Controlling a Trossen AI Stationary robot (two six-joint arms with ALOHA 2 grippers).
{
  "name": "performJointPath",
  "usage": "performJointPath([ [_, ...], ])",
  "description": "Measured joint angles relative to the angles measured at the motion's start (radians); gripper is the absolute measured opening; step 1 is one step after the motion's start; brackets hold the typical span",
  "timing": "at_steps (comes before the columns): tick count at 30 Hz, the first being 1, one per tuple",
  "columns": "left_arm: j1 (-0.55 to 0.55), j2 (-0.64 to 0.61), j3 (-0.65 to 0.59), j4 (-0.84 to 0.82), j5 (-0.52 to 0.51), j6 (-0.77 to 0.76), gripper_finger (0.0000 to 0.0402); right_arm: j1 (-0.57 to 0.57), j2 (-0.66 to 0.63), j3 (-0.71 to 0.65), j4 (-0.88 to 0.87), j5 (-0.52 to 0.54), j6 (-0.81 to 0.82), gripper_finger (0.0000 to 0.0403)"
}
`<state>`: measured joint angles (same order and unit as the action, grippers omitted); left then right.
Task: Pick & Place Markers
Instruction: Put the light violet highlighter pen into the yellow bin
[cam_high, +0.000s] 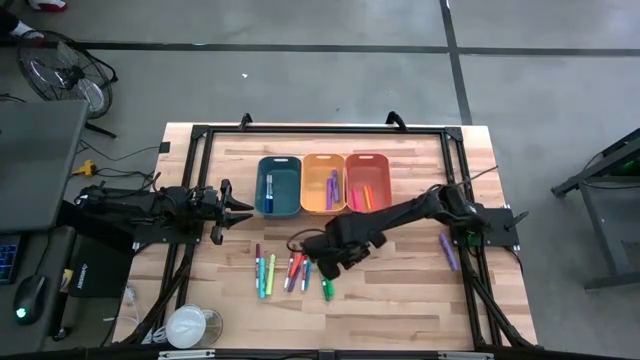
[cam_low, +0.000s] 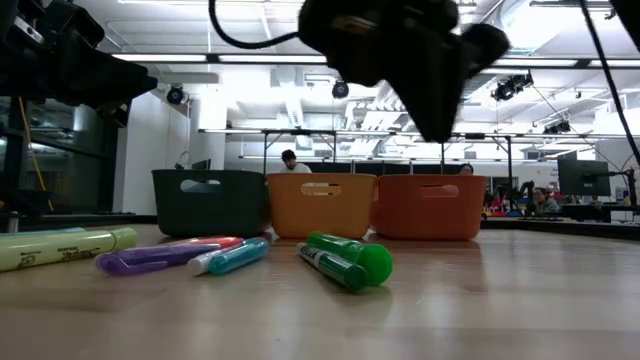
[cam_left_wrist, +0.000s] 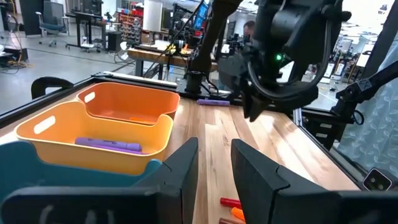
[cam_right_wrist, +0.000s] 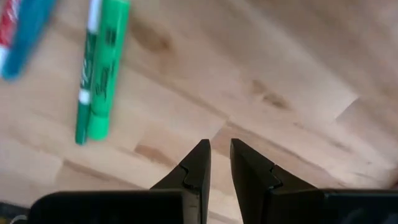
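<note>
Wooden worktop (cam_high: 400, 290): pale butcher-block planks inside a black frame, carrying three bins and scattered markers.
Bins: a teal bin (cam_high: 278, 185), a yellow-orange bin (cam_high: 322, 183) and an orange bin (cam_high: 367, 180) stand side by side in a row at the far side of the worktop, touching or nearly so.
Bin contents: a blue marker (cam_high: 268, 188) lies in the teal bin; two purple markers lie in the yellow-orange bin; pink and orange markers lie in the orange bin.
Loose markers (cam_high: 290, 272): a cluster lies on the near half of the worktop, in front of the bins, with purple, yellow-green, teal, red and blue sticks roughly parallel.
Green markers (cam_right_wrist: 99, 74): two lie touching each other at the right end of that cluster, just beside the right end effector's view.
Stray marker (cam_high: 448, 251): one purple stick lies apart, near the right arm's base.
Right end effector (cam_right_wrist: 219, 163): hovering over bare wood beside the green pair, fingers drawn almost together with a narrow gap, grasping nothing.
Left end effector (cam_high: 243, 207): resting near the teal bin's left side, fingers (cam_left_wrist: 180, 168) slightly parted, nothing between them.
Background: a person sits behind the bins in the low view.
</note>
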<state>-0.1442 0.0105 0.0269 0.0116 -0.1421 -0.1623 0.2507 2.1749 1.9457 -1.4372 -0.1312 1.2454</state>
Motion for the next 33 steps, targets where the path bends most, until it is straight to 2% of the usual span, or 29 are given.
performJointPath([
  [9,0.0,0.0,0.0,0.0,0.0,0.0,0.0094,0.044,-0.199,-0.398,0.228,-0.084,0.119,0.0051],
  [22,0.0,0.0,0.0,0.0,0.001,0.0,0.0094,0.16,-0.515,-0.838,0.232,-0.068,0.335,0.0051],
  [29,0.0,0.0,0.0,0.0,0.001,0.0,0.0094,0.277,-0.658,-1.028,0.241,-0.092,0.477,0.0051],
  [33,0.0,0.0,0.0,0.0,0.001,0.0,0.0094,0.321,-0.716,-1.117,0.257,-0.113,0.494,0.0053],
])
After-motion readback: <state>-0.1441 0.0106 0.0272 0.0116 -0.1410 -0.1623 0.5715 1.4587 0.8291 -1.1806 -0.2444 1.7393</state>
